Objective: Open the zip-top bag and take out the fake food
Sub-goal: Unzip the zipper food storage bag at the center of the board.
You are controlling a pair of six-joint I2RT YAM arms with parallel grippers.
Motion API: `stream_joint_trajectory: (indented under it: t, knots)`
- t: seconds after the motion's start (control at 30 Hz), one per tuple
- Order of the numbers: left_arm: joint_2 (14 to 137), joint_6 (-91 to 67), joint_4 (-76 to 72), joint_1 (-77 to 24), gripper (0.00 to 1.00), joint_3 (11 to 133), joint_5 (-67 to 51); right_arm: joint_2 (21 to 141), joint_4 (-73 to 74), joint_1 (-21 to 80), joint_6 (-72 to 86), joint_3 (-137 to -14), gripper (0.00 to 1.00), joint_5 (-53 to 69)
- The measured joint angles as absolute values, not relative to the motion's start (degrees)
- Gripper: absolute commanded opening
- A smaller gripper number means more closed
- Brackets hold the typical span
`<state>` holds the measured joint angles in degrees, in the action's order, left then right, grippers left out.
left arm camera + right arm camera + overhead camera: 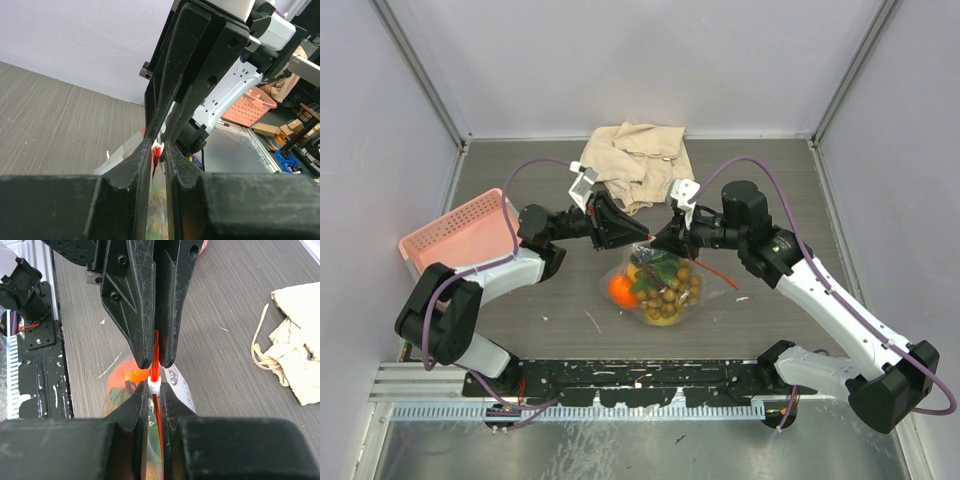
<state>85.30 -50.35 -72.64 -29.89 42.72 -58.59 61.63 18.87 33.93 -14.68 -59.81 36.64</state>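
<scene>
The zip-top bag [660,285] hangs just above the table centre, lifted by its orange-red zip strip [156,352]. Inside it is the fake food: an orange fruit [622,290], a tan berry cluster [677,290] and green leaves. My left gripper [642,240] comes in from the left and my right gripper [658,241] from the right, tip to tip at the bag's top. The right gripper [154,385] is shut on the strip at its white slider [154,386]. The left gripper [158,145] is closing on the strip [157,154] just beyond it.
A beige cloth [635,160] lies bunched at the back centre, just behind the grippers. A pink mesh basket [465,235] sits at the left edge beside the left arm. Grey walls close the table at the back and sides.
</scene>
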Motion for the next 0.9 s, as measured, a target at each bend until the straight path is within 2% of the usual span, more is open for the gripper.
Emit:
stream_joint_trajectory:
  t: [0.1,0.13,0.17,0.9]
  knots:
    - [85.62,-50.41,-72.64,-29.89,0.13,42.74,-58.96,61.63,18.87,33.93,-14.66,-59.81,0.02,36.69]
    - [85.69,-50.43,-72.64,-29.89,0.04,42.74,-59.07,61.63,18.87,33.93,-14.66,-59.79,0.01,36.69]
    - [85.71,-50.46,-72.62,-29.89,0.0,42.76,-59.24,61.63,18.87,33.93,-14.68,-59.79,0.01,36.71]
    - [85.25,-48.69,-69.97,-25.3,0.0,45.34,-61.89,60.73,18.02,33.89,-14.66,-58.67,0.01,35.57]
